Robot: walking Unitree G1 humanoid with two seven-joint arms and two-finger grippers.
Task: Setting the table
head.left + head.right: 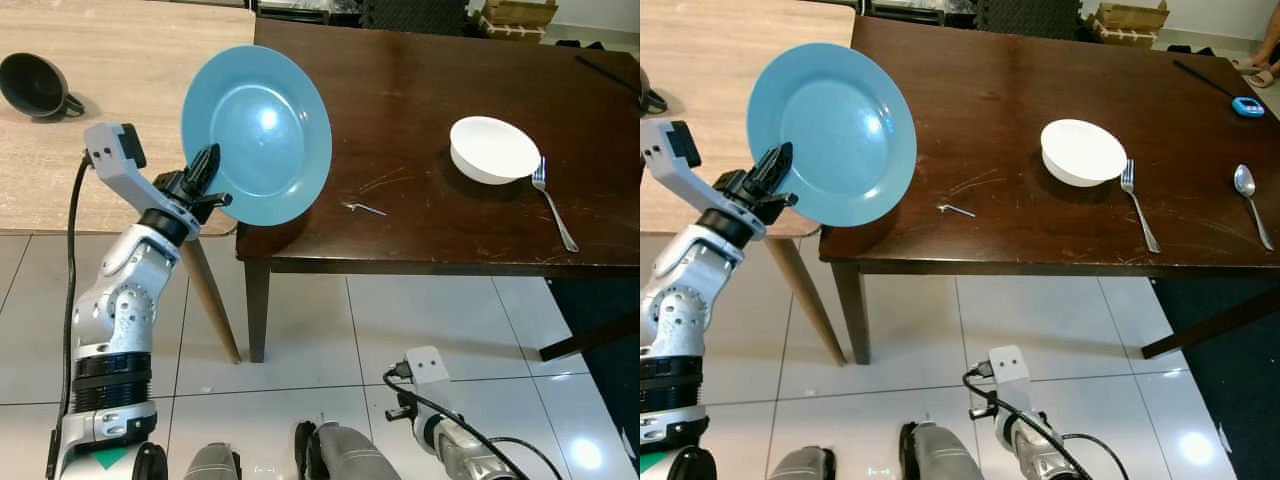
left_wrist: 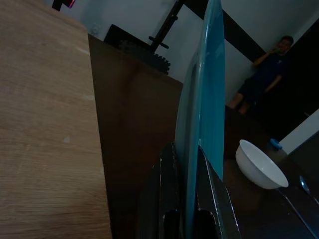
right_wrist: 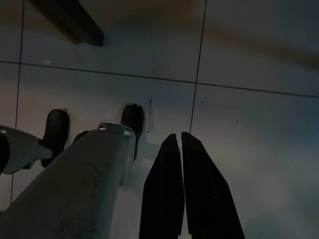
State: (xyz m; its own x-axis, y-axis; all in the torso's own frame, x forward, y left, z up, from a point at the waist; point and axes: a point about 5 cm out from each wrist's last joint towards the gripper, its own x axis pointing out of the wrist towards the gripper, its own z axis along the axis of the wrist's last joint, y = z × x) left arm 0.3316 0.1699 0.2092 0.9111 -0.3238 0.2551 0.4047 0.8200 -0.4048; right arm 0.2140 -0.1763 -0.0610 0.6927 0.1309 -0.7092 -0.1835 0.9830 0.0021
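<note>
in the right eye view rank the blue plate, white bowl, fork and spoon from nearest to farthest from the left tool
1. Blue plate, clamped in the left tool.
2. White bowl, mid-table.
3. Fork, beside the bowl.
4. Spoon, far right.

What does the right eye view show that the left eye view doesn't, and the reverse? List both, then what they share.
The right eye view adds a spoon, a small blue gadget and a person's feet at the table's far right. The left eye view adds the whole black cup on the light table. Both share the left gripper, fingers shut on the tilted blue plate, the white bowl and fork on the dark table, and the right arm hanging low.
</note>
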